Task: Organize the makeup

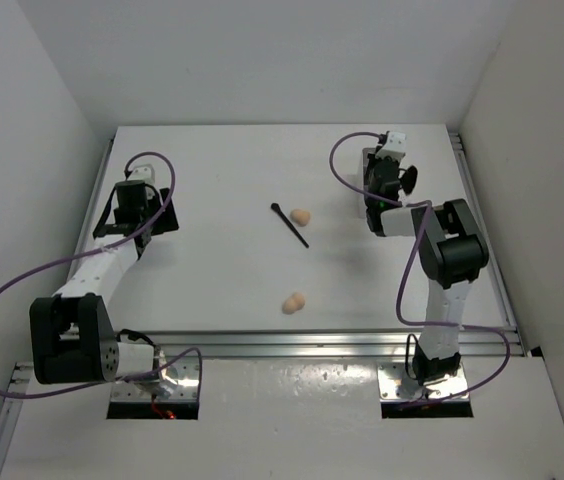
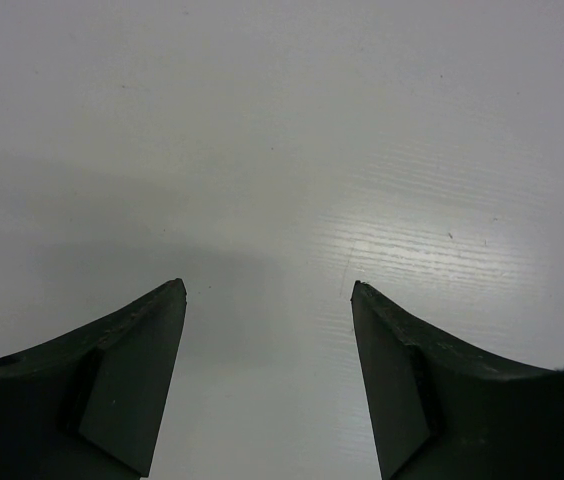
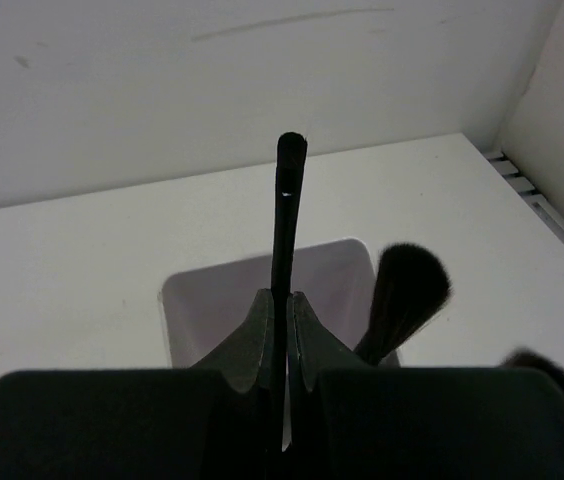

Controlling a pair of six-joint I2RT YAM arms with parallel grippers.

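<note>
My right gripper (image 3: 282,300) is shut on a thin black brush handle (image 3: 288,200) that stands upright over a white box (image 3: 202,300) at the table's back right. A fluffy black brush (image 3: 407,290) stands in that box. In the top view the right gripper (image 1: 380,190) hides most of the box; a black brush head (image 1: 409,178) sticks out beside it. On the table's middle lie a thin black brush (image 1: 290,224), a peach sponge (image 1: 301,216) close beside it, and a second peach sponge (image 1: 294,302) nearer. My left gripper (image 1: 134,222) (image 2: 267,290) is open over bare table, holding nothing.
White walls close the table at the back and both sides. A metal rail (image 1: 312,342) runs along the near edge by the arm bases. Another dark bristle tuft (image 3: 552,368) shows at the right wrist view's lower right.
</note>
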